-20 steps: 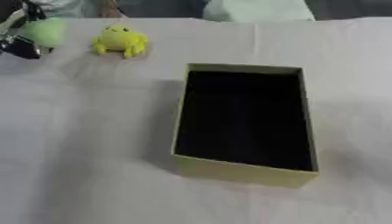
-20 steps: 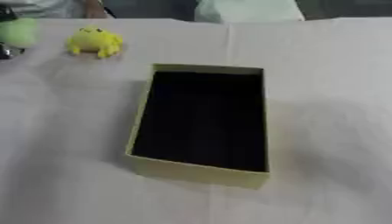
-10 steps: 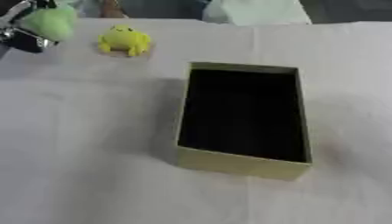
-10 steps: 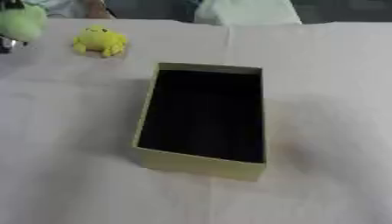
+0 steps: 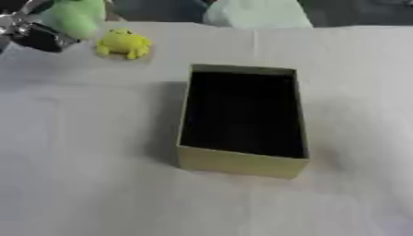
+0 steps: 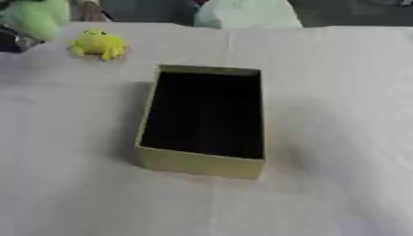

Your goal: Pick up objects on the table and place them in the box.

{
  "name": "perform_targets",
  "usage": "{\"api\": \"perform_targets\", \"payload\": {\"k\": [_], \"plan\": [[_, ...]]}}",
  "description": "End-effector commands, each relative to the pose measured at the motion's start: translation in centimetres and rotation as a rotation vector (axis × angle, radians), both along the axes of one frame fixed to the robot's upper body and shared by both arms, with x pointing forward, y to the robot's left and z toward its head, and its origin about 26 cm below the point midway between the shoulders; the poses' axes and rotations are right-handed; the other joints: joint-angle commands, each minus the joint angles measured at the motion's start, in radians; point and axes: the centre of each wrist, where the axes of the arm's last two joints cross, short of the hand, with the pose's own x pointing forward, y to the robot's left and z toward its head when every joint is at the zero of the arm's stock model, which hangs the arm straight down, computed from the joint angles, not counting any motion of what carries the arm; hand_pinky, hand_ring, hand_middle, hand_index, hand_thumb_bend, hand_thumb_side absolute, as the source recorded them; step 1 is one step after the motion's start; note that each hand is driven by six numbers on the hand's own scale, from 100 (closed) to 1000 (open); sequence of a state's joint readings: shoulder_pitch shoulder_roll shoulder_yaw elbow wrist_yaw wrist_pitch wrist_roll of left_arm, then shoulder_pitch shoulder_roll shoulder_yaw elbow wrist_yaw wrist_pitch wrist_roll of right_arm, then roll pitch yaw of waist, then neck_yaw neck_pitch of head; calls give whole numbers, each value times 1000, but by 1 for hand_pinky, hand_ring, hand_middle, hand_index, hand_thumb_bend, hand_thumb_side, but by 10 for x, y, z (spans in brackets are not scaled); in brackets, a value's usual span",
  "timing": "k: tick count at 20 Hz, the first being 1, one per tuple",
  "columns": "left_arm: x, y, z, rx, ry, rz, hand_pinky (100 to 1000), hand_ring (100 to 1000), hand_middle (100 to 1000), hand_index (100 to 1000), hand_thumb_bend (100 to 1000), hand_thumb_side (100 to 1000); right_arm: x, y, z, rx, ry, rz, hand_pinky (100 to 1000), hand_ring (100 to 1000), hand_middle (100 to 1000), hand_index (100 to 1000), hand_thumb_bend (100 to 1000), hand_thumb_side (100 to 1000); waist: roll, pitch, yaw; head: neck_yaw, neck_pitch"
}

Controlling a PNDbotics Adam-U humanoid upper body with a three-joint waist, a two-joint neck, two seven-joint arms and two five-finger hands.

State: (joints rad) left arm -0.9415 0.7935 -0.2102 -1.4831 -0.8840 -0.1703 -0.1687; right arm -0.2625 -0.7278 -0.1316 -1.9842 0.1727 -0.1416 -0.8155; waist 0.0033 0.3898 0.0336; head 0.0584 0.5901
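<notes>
An open box (image 5: 240, 164) with yellowish walls and a dark inside stands in the middle of the white-covered table; nothing shows inside it. A yellow frog-like toy (image 5: 123, 44) sits on the cloth at the far left. At the top left corner my left hand (image 5: 32, 33), black and silver, is up above the table with a pale green soft object (image 5: 74, 17) in its grasp. The right hand shows in neither view.
A white cloth (image 5: 80, 152) with fold lines covers the whole table. A pale whitish shape (image 5: 256, 13) lies at the far edge beyond the box.
My left hand has lifted the green object up and slightly right. The picture has shifted a little. Box and yellow toy have not moved on the table.
</notes>
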Motion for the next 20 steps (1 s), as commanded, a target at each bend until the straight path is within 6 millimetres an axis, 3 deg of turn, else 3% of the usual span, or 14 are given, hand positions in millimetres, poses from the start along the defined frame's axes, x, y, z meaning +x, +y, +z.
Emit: {"api": "perform_targets", "payload": {"k": [1, 5, 8, 13, 20], "plan": [[-12, -29, 11, -5, -46, -87, 600, 415, 343, 536, 227, 122, -3, -1, 7, -9, -19, 1, 758, 708, 673, 772, 151, 993, -3, -33, 1, -18, 11], [-25, -66, 9, -27, -41, -186, 600, 409, 338, 537, 228, 122, -3, 0, 7, -6, -16, 7, 758, 708, 673, 772, 150, 994, -4, -45, 4, -26, 17], [-37, -75, 11, -28, -39, -193, 600, 409, 338, 537, 228, 122, -3, -1, 7, -6, -16, 6, 758, 708, 673, 772, 150, 994, -4, -46, 6, -28, 17], [-53, -114, 4, 4, -12, -336, 614, 429, 361, 550, 254, 156, -2, 3, 7, 11, -17, 29, 757, 708, 674, 772, 149, 993, -4, -66, -21, -10, 37], [-41, -161, -21, 109, 94, -396, 631, 456, 388, 566, 265, 198, -2, 3, 5, 15, -8, 28, 756, 708, 673, 771, 149, 992, 8, -85, -22, -5, 59]]}}
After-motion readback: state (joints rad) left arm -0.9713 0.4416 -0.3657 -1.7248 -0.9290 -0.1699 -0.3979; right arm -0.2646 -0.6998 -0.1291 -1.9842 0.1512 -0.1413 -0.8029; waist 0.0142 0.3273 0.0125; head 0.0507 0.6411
